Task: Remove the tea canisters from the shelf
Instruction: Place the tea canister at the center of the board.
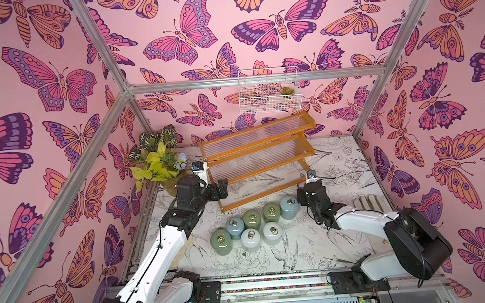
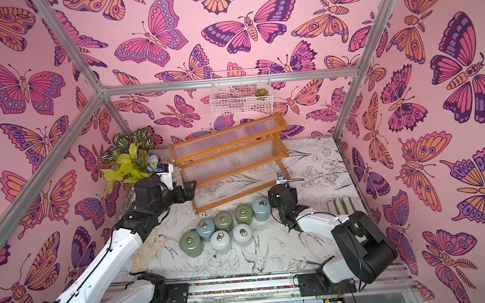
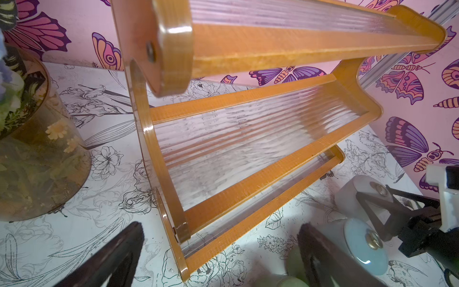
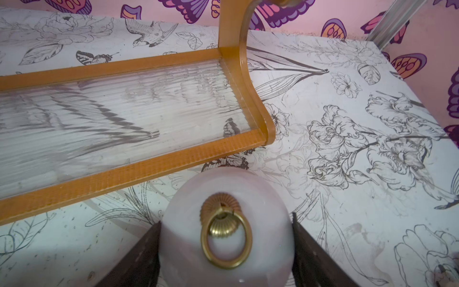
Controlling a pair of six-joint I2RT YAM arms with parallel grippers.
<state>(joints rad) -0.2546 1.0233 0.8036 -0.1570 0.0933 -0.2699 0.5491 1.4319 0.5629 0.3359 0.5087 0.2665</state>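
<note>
The shelf, an orange-framed stepped rack with clear ribbed tiers, stands at the back of the table with nothing on its tiers. Several tea canisters cluster on the table in front of it: sage green, light blue and white. My right gripper is shut on a white tea canister with a brass ring, just off the right end of the lowest tier. The gripper hides this canister in both top views. My left gripper is open, holding nothing, at the shelf's left end.
A glass vase of leaves and flowers stands at the back left, close behind my left wrist. A white wire basket hangs on the back wall above the shelf. One glove lies under my left arm, another at the right edge.
</note>
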